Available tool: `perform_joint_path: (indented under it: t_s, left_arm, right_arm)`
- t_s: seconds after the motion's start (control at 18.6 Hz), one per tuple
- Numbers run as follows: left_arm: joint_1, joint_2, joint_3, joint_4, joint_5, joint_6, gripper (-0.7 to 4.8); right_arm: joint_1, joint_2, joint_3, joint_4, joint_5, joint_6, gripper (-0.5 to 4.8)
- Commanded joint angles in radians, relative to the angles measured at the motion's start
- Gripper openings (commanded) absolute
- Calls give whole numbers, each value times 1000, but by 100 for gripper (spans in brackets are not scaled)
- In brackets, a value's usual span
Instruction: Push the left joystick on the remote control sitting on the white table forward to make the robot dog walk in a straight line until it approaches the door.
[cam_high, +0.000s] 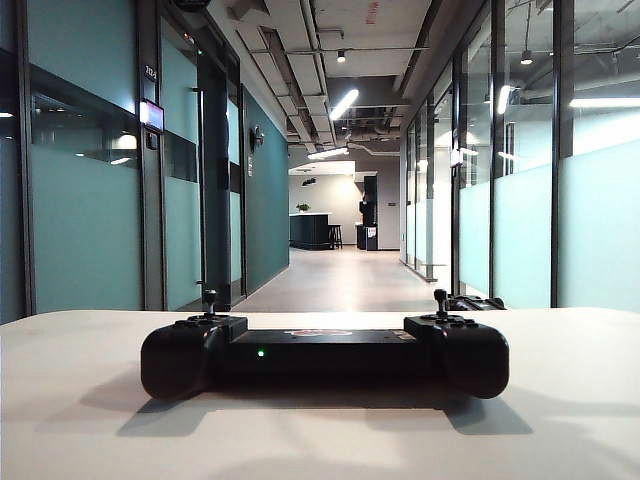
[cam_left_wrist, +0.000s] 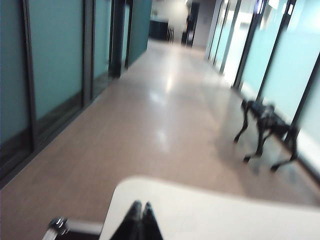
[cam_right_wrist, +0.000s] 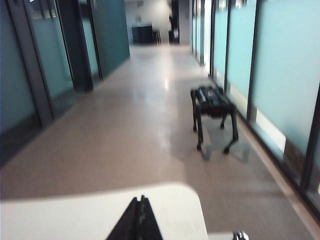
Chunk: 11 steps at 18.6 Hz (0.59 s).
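Observation:
The black remote control (cam_high: 325, 355) lies across the white table (cam_high: 80, 400) with a green LED lit on its front. Its left joystick (cam_high: 209, 297) stands upright on the left end, and the matching right stick (cam_high: 440, 298) on the other end. Neither gripper shows in the exterior view. My left gripper (cam_left_wrist: 140, 205) is shut and empty over the table's far edge (cam_left_wrist: 225, 210). My right gripper (cam_right_wrist: 140, 199) is shut and empty too, above the table's corner (cam_right_wrist: 75, 215). The robot dog (cam_right_wrist: 214, 102) (cam_left_wrist: 267, 125) stands on the corridor floor near the right glass wall, and its back (cam_high: 478, 302) peeks over the table.
A long corridor runs ahead, with frosted glass walls (cam_high: 590, 230) on the right and teal panels (cam_high: 85, 220) on the left. A dark door recess (cam_high: 215, 180) sits in the left wall. A counter with stools (cam_high: 312, 230) closes the far end.

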Motion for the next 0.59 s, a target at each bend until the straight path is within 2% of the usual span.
perform_joint_path:
  t_s: [0.05, 0.38, 0.59]
  left_arm:
    - [0, 49, 82, -24, 36, -17, -5]
    - [0, 307, 296, -42, 106, -17, -5]
    - [-6, 492, 407, -48, 211, -16, -5]
  right_arm:
    - [3, 21, 85, -35, -1, 9, -3]
    - [4, 197, 322, -160, -22, 10, -3]
    - [5, 381, 512, -364, -26, 42, -4]
